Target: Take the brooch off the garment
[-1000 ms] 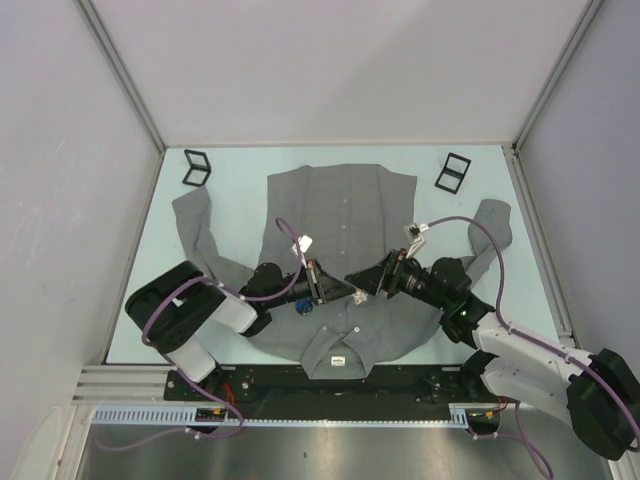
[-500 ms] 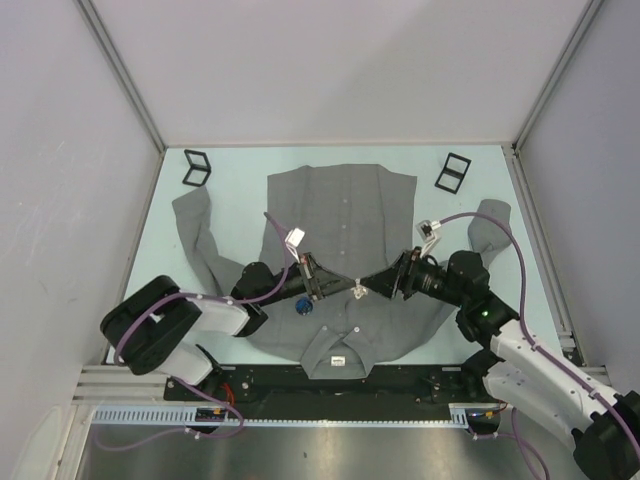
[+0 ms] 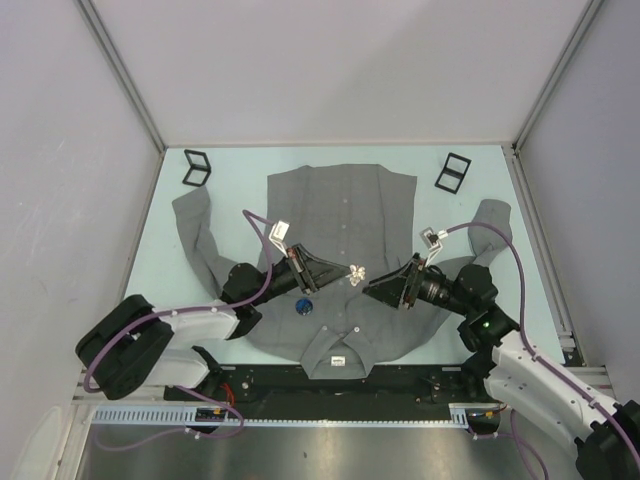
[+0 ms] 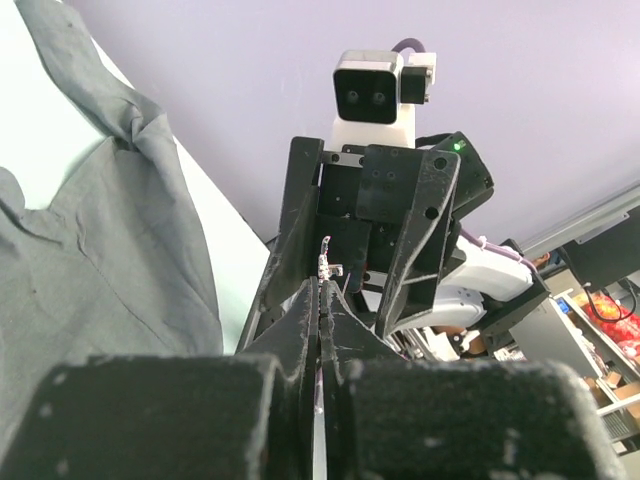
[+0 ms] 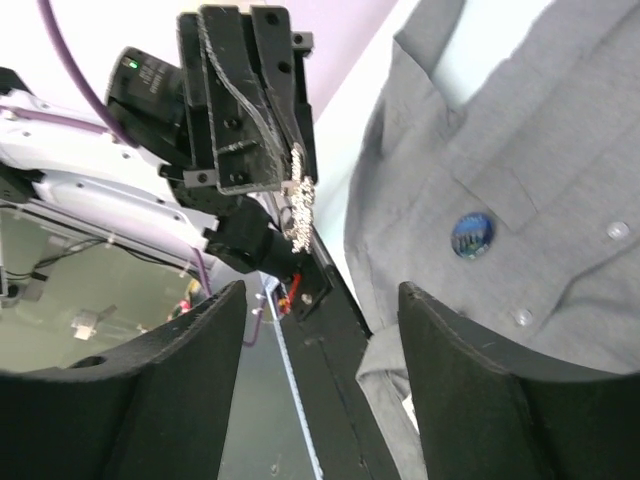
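1. Since a second ago, we see the left gripper (image 3: 342,268) has carried the brooch (image 3: 355,272) farther from the collar, and the right gripper (image 3: 372,286) has backed off it.
2. We find the brooch, a thin silvery piece, held above the shirt (image 3: 345,215). Its long axis follows the seam of the left fingers, free end toward the right gripper.
3. We see the left fingers clenched on it. The right ones are spread, holding nothing, just beside it.
4. Below, the shirt lies flat on the table (image 3: 240,165), collar nearest the arms, a blue round badge (image 3: 303,306) on its chest.
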You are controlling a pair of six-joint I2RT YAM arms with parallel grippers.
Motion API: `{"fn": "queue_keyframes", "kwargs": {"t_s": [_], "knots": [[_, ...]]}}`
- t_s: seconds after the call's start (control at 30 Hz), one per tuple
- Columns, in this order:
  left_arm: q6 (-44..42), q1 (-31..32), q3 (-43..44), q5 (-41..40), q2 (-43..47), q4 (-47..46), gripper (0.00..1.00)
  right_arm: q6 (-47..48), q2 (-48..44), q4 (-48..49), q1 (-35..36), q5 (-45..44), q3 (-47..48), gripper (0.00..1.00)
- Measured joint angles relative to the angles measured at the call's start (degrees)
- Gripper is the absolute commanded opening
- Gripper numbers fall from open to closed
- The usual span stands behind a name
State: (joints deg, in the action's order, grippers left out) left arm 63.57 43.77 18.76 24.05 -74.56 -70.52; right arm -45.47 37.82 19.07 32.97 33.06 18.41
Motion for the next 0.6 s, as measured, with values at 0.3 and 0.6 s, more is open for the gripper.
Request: {"fn": "queue_keyframes", "kwargs": {"t_s": [0.3,0.6], "knots": [[0.0,0.0,0.0,-1.0,2.6,1.3,0.01,-2.8,5.2,10.1,2.5,-0.1,-0.1,0.53],[0.0,0.0,0.0,-1.3,3.8,1.5,0.01,-4.1,7.4,15.3,3.8,-1.8,-0.1,0.49]]}}
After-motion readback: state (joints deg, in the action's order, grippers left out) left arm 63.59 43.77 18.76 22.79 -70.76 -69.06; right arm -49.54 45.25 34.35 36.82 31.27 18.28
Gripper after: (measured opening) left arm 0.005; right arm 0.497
